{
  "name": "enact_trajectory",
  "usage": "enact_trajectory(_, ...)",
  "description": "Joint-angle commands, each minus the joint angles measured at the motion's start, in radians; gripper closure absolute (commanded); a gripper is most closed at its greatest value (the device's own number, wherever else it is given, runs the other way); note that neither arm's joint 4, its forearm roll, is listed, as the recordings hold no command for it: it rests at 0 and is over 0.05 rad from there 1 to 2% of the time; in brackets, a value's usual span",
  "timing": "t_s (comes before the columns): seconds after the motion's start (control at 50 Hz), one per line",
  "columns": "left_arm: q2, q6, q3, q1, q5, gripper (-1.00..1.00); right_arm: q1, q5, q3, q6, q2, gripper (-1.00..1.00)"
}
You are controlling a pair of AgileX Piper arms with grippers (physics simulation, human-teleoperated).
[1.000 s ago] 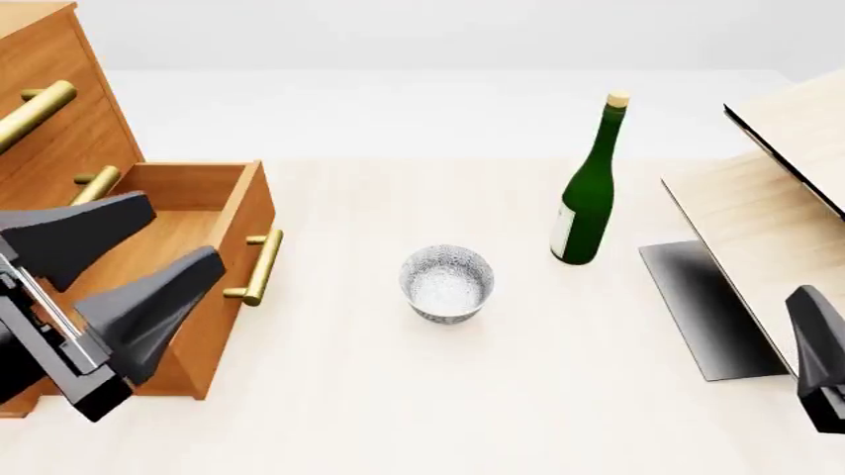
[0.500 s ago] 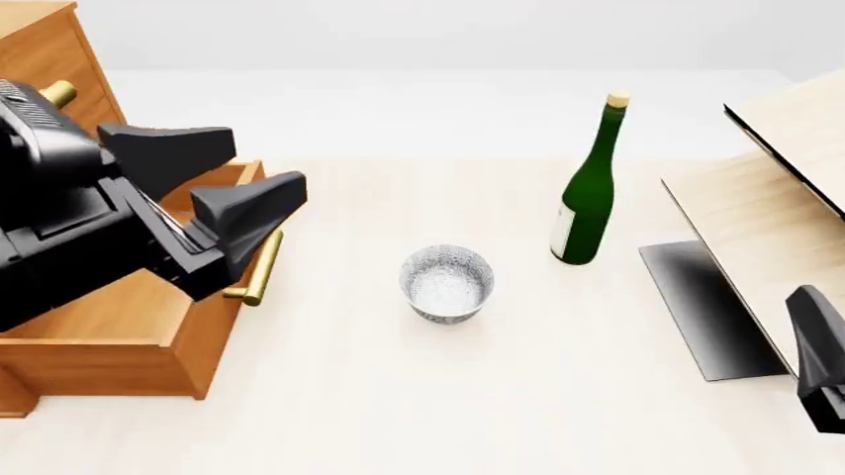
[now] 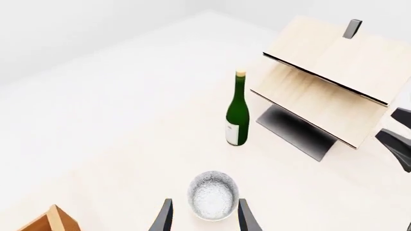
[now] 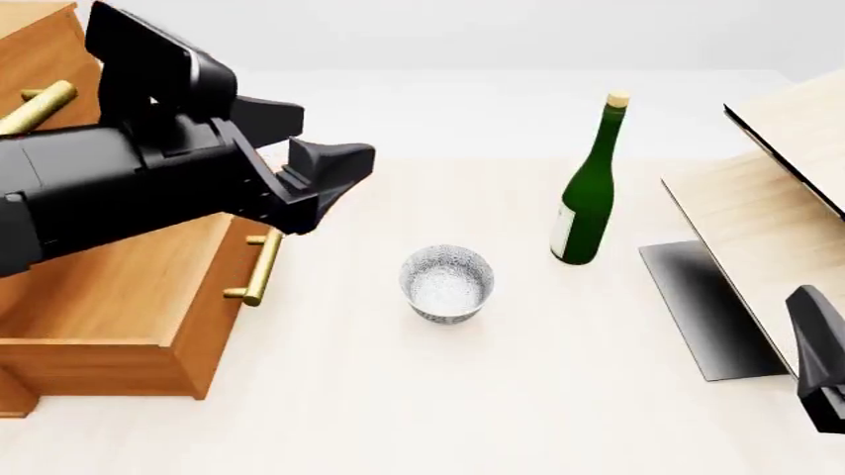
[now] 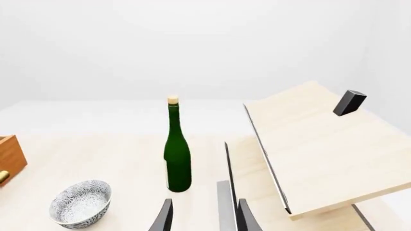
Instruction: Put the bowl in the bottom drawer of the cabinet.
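Note:
The white speckled bowl stands upright on the table, right of the open bottom drawer of the orange-brown cabinet. My left gripper hovers open above the drawer's front right corner, left of and above the bowl. In the left wrist view the bowl shows just beyond the spread fingertips of the gripper, untouched. At the lower right edge, my right gripper is only partly in view. In its wrist view it is open and empty, with the bowl off to one side.
A tall green bottle stands to the right of and behind the bowl. Pale wood panels with dark edging lean over a dark base at the right. The drawer's brass handle faces the bowl.
My left arm has risen from over the open drawer and swung forward and right toward the bowl. The bowl, bottle and right arm have not moved.

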Motion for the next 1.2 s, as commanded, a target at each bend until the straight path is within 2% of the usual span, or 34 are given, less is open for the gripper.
enact_trajectory(0.02, 0.116, 0.000, -0.123, -0.012, 0.076, -1.00, 0.000, 0.000, 0.000, 0.000, 0.000, -1.00)
enact_trajectory(0.32, 0.248, -0.013, -0.296, -0.039, 0.210, -1.00, 0.000, 0.000, 0.000, 0.000, 0.000, -1.00)
enact_trajectory(0.42, 0.294, 0.003, -0.333, -0.041, 0.241, -1.00, 0.000, 0.000, 0.000, 0.000, 0.000, -1.00)
enact_trajectory(0.74, 0.378, -0.011, -0.377, -0.042, 0.285, -1.00, 0.000, 0.000, 0.000, 0.000, 0.000, -1.00)
enact_trajectory(0.78, 0.387, -0.029, -0.384, -0.047, 0.291, -1.00, 0.000, 0.000, 0.000, 0.000, 0.000, -1.00)
enact_trajectory(0.84, 0.406, -0.024, -0.402, -0.047, 0.304, -1.00, 0.000, 0.000, 0.000, 0.000, 0.000, -1.00)
enact_trajectory(0.92, 0.432, -0.058, -0.423, -0.062, 0.314, -1.00, 0.000, 0.000, 0.000, 0.000, 0.000, -1.00)
enact_trajectory(1.2, 0.531, -0.060, -0.504, -0.064, 0.373, -1.00, 0.000, 0.000, 0.000, 0.000, 0.000, -1.00)
